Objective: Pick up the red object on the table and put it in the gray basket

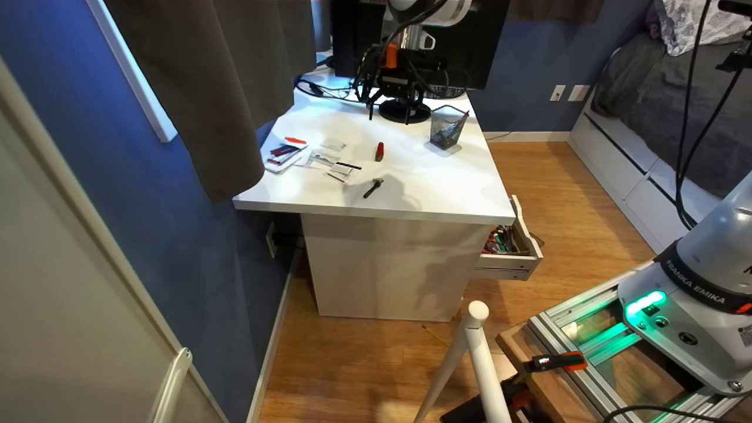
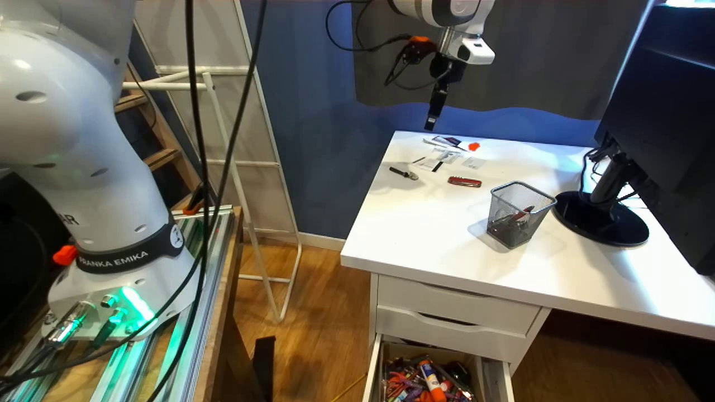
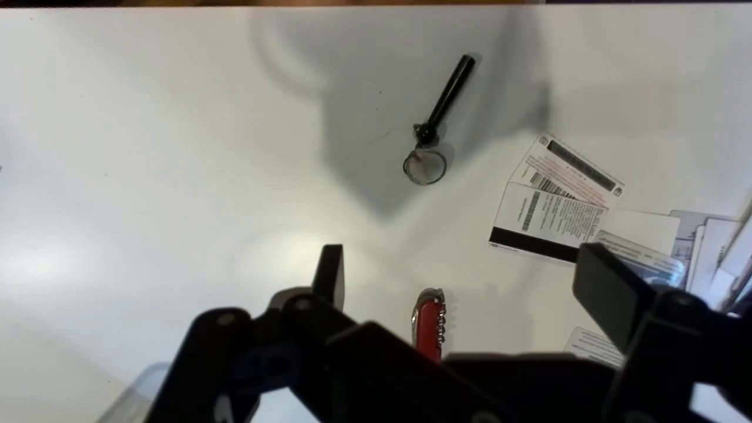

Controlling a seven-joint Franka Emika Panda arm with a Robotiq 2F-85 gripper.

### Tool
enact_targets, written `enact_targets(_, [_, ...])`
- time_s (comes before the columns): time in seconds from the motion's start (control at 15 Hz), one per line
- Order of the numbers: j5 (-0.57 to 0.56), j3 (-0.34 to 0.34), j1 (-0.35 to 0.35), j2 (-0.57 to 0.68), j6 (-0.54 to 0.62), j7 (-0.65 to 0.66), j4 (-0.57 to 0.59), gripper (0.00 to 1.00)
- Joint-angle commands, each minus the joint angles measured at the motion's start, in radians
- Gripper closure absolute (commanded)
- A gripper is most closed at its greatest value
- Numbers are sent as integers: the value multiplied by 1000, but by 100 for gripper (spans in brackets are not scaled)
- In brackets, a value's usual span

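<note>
Nearest cam in an exterior view, far L: arm base (image 2: pixel 123 285), black cables (image 2: pixel 191 44) passing in front. Moving R: a black-handled tool (image 2: pixel 403 173) on the white bench (image 2: pixel 402 234), then the claw (image 3: pixel 461 279), up above the bench, jaws well apart & holding nothing per wrist view. Next, cards (image 3: pixel 552 217); then the red pocketknife (image 2: pixel 465 182), prob. the target, lying flat on the bench near them, ungripped. Shld be light but dense for its size, stiff, hard to break. In wrist view its red side faces up w/ metal along both edges, bumpy on one; rest hidden behind claw. So closing across the width likely bites metal edges, which cd slip or twist; best hold = mid-length, square across, low to the bench. Jaws look lined up right for that. Farther R: gray mesh basket (image 2: pixel 529 226), upright, open-topped; last, black monitor base (image 2: pixel 609 224).
</note>
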Motion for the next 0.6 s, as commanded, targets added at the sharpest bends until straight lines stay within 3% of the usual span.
enact_targets(0.0, [-15, -64, 53, 102, 32, 79, 94, 0])
enact_targets(0.53, [0, -80, 51, 129, 33, 35, 97, 0])
